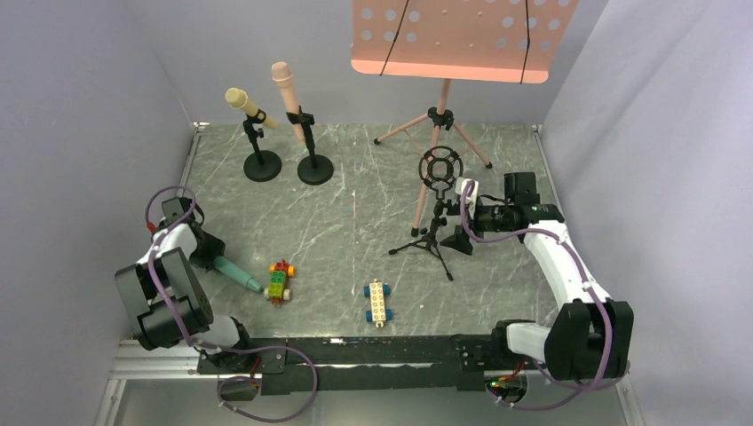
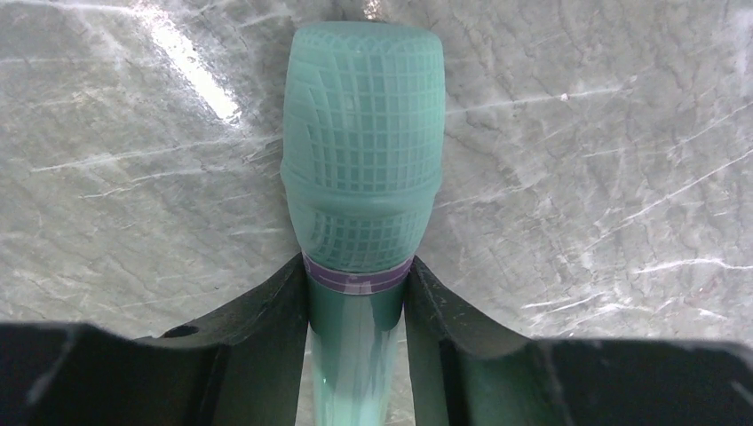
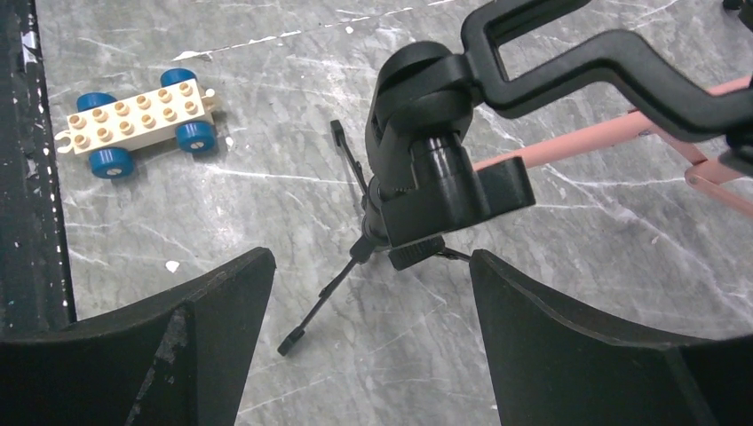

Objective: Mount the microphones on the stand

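The teal microphone point(image 1: 236, 276) lies on the table at the left, head towards the left wall. My left gripper point(image 1: 213, 257) is shut on it: in the left wrist view both fingers press the handle just below the gridded head point(image 2: 364, 151). The yellow microphone point(image 1: 241, 101) and the pink microphone point(image 1: 286, 89) sit clipped in two round-base stands at the back left. A black tripod stand point(image 1: 435, 226) with an empty ring mount point(image 1: 440, 167) stands mid-right. My right gripper point(image 1: 462, 217) is open beside it, with the stand's clamp point(image 3: 426, 177) just ahead of its fingers.
A pink music stand point(image 1: 462, 35) rises at the back right, its legs point(image 1: 417, 124) spread behind the tripod. A multicoloured brick car point(image 1: 281, 281) lies right by the teal microphone's tail. A white and blue brick car point(image 1: 378, 302) is near the front edge. Grey walls close in left and right.
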Available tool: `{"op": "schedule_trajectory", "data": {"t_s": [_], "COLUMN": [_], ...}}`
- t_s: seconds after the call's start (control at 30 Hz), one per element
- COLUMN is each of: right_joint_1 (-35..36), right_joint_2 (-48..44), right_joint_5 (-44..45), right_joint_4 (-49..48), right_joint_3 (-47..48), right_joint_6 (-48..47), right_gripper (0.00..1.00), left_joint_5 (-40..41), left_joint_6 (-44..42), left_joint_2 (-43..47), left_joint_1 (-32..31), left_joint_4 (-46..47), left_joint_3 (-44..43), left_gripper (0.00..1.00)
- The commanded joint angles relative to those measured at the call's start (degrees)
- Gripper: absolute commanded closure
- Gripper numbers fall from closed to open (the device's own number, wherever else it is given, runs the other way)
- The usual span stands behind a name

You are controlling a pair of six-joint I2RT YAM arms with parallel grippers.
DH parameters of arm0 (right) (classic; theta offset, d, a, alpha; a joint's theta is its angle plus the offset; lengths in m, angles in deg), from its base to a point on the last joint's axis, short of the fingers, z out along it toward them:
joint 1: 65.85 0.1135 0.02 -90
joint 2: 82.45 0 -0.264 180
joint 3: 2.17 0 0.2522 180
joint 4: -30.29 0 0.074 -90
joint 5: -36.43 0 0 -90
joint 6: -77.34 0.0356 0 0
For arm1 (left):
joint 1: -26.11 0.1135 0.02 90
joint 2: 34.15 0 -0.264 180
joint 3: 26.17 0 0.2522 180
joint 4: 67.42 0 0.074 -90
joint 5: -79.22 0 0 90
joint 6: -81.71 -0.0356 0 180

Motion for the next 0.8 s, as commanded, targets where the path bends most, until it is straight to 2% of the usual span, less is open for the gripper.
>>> {"op": "schedule_trajectory", "data": {"t_s": [0.0,0.1,0.23,0.33,0.47,0.6,0.77], "right_joint_1": [-1.22,-4.90,-7.97,-9.17,-10.84,-12.03,-12.89], "right_joint_2": [0.05,0.88,2.11,3.08,4.41,4.67,3.85], "right_joint_5": [-3.69,-6.22,-8.14,-8.81,-9.60,-9.93,-9.34], "right_joint_4": [2.81,7.12,13.18,16.67,19.10,20.42,19.77], "right_joint_3": [2.64,3.73,5.48,6.71,7.39,7.66,7.36], "right_joint_6": [-4.13,-7.82,-13.22,-16.08,-18.05,-19.47,-19.33], "right_gripper": [0.13,0.13,0.12,0.12,0.11,0.10,0.09], "left_joint_5": [-3.27,-5.66,-10.20,-16.19,-18.17,-20.78,-28.64], "left_joint_6": [-0.55,-3.05,-8.88,-13.09,-15.41,-17.50,-18.95], "left_joint_2": [-0.01,5.36,17.09,27.11,35.97,38.99,42.50], "left_joint_1": [0.28,0.23,0.27,-0.40,-5.05,-10.96,-19.23], "left_joint_4": [-0.42,0.94,4.17,9.90,13.60,16.88,29.17], "left_joint_3": [-1.29,-1.64,-1.50,0.51,-0.08,-2.09,-1.63], "left_gripper": [0.88,0.99,1.00,1.00,1.00,1.00,1.00]}}
